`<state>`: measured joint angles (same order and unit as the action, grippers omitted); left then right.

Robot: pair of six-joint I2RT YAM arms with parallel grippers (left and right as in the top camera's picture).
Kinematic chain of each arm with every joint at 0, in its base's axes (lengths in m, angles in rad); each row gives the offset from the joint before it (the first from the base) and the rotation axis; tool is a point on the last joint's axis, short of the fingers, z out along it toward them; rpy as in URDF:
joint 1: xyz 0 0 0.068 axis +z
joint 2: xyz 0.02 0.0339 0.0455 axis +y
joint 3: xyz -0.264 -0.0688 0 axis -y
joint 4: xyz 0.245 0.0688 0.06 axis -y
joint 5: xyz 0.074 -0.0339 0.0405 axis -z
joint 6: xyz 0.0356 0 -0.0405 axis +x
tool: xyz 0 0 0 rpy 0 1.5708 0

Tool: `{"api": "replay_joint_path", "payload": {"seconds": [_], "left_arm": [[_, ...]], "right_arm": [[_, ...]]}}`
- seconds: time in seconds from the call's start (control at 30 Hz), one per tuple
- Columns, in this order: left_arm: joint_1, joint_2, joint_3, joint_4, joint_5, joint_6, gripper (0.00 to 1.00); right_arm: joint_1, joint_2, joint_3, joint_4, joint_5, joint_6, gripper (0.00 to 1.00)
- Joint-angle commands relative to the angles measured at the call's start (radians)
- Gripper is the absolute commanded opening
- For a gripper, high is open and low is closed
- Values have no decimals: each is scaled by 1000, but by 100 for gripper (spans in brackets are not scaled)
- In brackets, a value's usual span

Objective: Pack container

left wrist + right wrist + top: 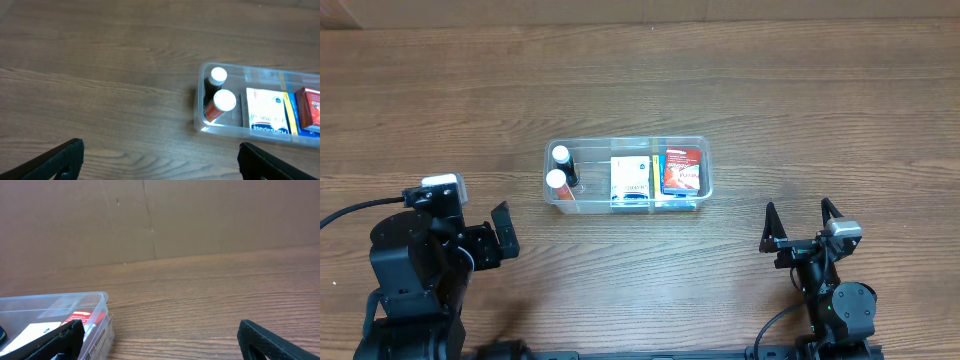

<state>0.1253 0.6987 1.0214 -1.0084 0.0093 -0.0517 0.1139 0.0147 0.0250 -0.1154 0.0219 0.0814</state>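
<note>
At the middle of the brown wooden table [770,90] sits the clear, shallow, rectangular plastic container [549,172], well apart from both my arms.

Contents noted, left to right:
- two small white-capped bottles [561,155] at the left end, one far and one near; the near one shows an orange body in the left wrist view
- a white cardboard box [631,177] in the middle
- a red box and a blue and yellow box [682,170] at the right end

All five items lie inside the walls, and none overhangs the rim.

My left hand [508,233] is at the near left of the table, fingers spread wide and holding nothing. My right hand [798,212] is at the near right, likewise spread and empty. Neither touches the container.

Assessment: no loose item shows on the table in any view, and no lid is visible. I judge the packing to be at or very near its end, with no grasp in hand.

If anything is left to load, it lies outside these views. The next move would call for locating it first. Failing that, the job needs only a check that the contents sit settled, with both hands kept clear of the container.
</note>
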Motion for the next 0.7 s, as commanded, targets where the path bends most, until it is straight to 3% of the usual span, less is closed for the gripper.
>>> {"api": "replay_joint_path", "payload": {"seconds": [0.0, 0.1, 0.27, 0.67], "left_arm": [[3, -6, -5, -45, -20, -5, 100], [3, -49, -7, -72, -10, -8, 100], [5, -214, -135, 17, -17, -8, 100], [4, -638, -675, 487, 79, -7, 100]], "right_arm": [[3, -12, -3, 5, -9, 0, 100], [3, -12, -3, 5, -9, 0, 100], [3, -12, -3, 5, -9, 0, 100], [3, -12, -3, 5, -9, 0, 100]]}}
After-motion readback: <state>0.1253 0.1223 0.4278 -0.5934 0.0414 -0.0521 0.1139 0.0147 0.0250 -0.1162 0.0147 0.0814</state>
